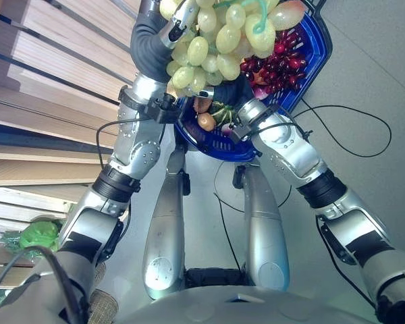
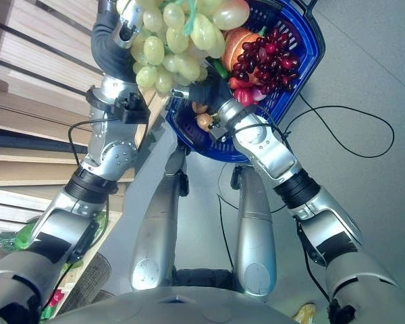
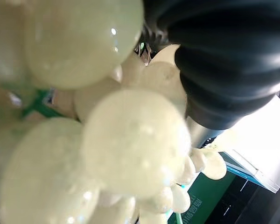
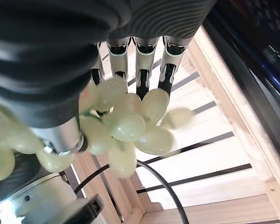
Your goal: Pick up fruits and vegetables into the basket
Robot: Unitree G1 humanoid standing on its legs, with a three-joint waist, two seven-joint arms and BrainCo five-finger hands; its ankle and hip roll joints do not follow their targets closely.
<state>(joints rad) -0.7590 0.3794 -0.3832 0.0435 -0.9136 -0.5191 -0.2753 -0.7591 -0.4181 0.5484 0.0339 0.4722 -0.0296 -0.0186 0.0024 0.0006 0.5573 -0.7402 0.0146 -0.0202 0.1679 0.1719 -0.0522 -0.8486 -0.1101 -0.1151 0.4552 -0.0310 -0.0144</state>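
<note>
A big bunch of green grapes point(image 1: 209, 47) hangs in the air in front of the blue basket point(image 1: 320, 47). My left hand point(image 1: 181, 19) reaches up from the left, curled round the top of the bunch; in its wrist view the grapes point(image 3: 130, 140) press against the dark cover. My right hand point(image 1: 235, 89) sits under the bunch. In the right wrist view its straight fingers point(image 4: 142, 70) rest their tips on the grapes point(image 4: 130, 126). The basket holds red grapes point(image 1: 283, 61), an orange fruit point(image 2: 239, 40) and small brown pieces point(image 1: 206, 121).
A wooden slatted rack point(image 1: 47, 67) runs along the left side. A green leafy vegetable point(image 1: 37, 233) lies on it at the lower left, with a wicker piece point(image 1: 101, 307) below. Grey floor spreads to the right of the basket.
</note>
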